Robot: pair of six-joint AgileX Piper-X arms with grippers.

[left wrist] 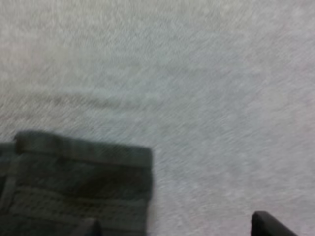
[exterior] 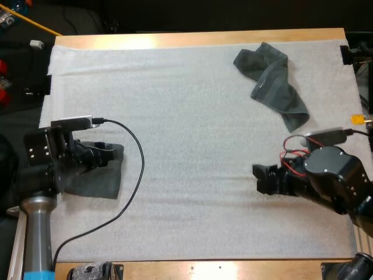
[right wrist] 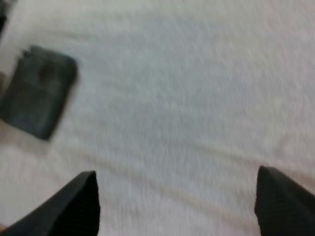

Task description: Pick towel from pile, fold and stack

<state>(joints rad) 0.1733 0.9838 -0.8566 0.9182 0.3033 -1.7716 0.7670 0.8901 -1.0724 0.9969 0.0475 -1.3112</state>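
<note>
Your left gripper (exterior: 111, 156) hovers over the folded towel (exterior: 96, 184) at the mat's (exterior: 186, 128) left edge, fingers spread apart, gripping nothing | your right gripper (exterior: 260, 178) is near the mat's right edge, fingers wide open over bare mat | crumpled towel (exterior: 273, 81) lies by the far right corner, well apart from both grippers.

The crumpled towel (exterior: 273, 81) and folded towel (exterior: 96, 184) are dark grey-green — the mat (exterior: 186, 146) white, the table (exterior: 198, 38) pale wood.
</note>
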